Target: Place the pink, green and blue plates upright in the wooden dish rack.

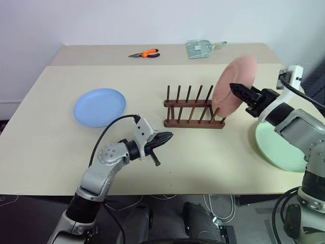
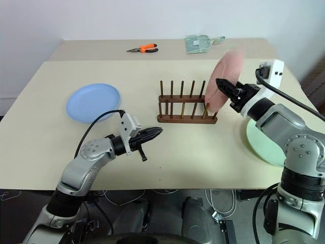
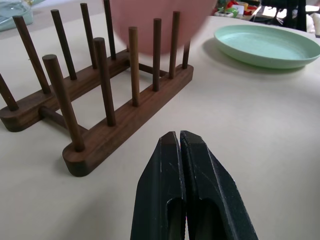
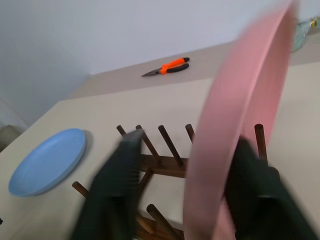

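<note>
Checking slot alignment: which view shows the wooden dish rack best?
The left wrist view: the wooden dish rack is close, both rails and most pegs distinct, with the pink plate at its far end. The eye views show the whole rack, smaller. The right wrist view has it blurred, partly behind the right gripper's fingers and the plate.

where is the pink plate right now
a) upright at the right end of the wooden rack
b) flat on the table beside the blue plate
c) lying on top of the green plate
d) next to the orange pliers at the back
a, the pink plate stands on edge at the right end of the wooden dish rack, with the right gripper at it and its black fingers spread to either side of the rim.
</note>
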### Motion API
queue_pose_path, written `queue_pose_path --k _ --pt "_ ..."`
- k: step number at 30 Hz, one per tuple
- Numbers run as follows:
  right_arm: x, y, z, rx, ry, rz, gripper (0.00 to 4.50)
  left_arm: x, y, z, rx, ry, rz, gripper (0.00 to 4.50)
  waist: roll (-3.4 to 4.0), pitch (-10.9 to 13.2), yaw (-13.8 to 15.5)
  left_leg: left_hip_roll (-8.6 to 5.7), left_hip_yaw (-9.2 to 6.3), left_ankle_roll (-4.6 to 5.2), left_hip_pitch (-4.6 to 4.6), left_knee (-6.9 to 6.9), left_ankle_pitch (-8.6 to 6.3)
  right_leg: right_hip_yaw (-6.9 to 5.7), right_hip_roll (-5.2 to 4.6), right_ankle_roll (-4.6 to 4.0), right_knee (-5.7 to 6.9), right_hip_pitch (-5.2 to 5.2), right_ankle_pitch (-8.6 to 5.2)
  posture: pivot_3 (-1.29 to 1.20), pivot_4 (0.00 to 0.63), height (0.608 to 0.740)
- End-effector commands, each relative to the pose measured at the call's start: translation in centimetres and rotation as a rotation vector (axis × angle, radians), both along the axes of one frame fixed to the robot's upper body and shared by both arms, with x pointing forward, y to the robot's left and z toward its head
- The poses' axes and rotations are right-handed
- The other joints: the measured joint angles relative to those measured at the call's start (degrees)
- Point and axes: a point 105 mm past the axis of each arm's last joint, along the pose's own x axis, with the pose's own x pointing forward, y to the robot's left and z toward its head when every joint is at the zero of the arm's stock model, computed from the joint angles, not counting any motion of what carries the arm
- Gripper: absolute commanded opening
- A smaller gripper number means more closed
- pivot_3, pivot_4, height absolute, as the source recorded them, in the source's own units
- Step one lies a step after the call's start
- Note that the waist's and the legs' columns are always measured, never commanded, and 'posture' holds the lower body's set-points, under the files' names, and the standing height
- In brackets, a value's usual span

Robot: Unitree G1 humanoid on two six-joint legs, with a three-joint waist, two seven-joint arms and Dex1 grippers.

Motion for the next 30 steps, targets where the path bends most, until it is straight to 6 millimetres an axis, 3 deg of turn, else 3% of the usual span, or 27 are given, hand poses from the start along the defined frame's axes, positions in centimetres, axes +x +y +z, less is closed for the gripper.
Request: queue_pose_path --k 1,5,8,12,17,20,24,30 --pt "-0.6 -1.1 3.2 -0.08 -0.153 -0.058 4.19 -0.5 -0.5 1.1 -0.024 -0.049 -0.021 0.07 0.0 0.0 0.02 0.0 0.0 0.0 0.01 0.0 0.0 0.0 0.0 0.0 0.0 0.0 0.0 0.0 0.15 0.74" --pt "-1.9 -5.8 4.2 -0.171 -0.212 -0.2 4.19 -0.6 -0.6 1.0 -0.023 -0.046 -0.031 0.07 -0.01 0.0 0.36 -0.01 -0.01 0.0 -0.03 0.01 0.0 -0.02 0.0 0.02 -0.03 0.01 -0.01 0.0 0.15 0.74" --pt "-3.4 -9.3 1.8 -0.304 -0.104 -0.265 4.36 -0.4 -0.7 0.9 -0.019 -0.044 -0.037 0.07 -0.03 -0.01 0.47 -0.03 -0.01 0.04 -0.04 0.01 -0.03 -0.03 -0.02 0.05 -0.07 0.06 -0.03 0.0 0.15 0.74" --pt "-6.0 -8.4 -4.4 -0.666 0.096 -0.124 4.36 -0.2 -0.8 0.8 -0.012 -0.048 -0.056 0.07 0.03 -0.04 -0.2 0.01 0.06 0.08 0.03 -0.01 -0.05 -0.02 -0.01 0.19 -0.04 0.06 -0.13 0.0 0.15 0.74" --pt "-7.1 -7.8 -9.8 -0.804 0.245 -0.101 4.36 0.2 -1.2 0.9 -0.015 -0.051 -0.078 0.07 0.07 -0.04 -1.2 0.07 0.25 0.08 0.08 0.02 -0.05 0.05 -0.02 0.25 0.03 0.06 -0.17 0.0 0.15 0.74" --pt "-6.8 -8.3 -11.9 -0.875 0.297 -0.146 4.36 0.1 -1.3 0.9 -0.013 -0.052 -0.085 0.07 0.01 -0.02 -1.03 0.07 0.21 0.07 0.07 0.03 -0.05 0.04 -0.03 0.24 -0.01 0.05 -0.17 0.0 0.15 0.74" --pt "-6.4 -9.1 -13.7 -0.927 0.347 -0.189 3.11 0.1 -1.3 0.8 -0.007 -0.054 -0.085 0.07 0.0 -0.01 -0.18 0.01 0.19 0.07 0.0 0.03 -0.05 0.06 -0.07 0.25 -0.06 0.0 -0.16 0.0 0.15 0.74" --pt "-5.6 -10.1 -13.4 -0.946 0.331 -0.238 0.04 0.1 -0.9 0.8 -0.004 -0.059 -0.068 0.07 -0.06 -0.01 0.08 0.01 0.17 0.07 0.02 0.08 -0.05 0.05 -0.06 0.25 -0.06 0.05 -0.16 0.0 0.15 0.74"
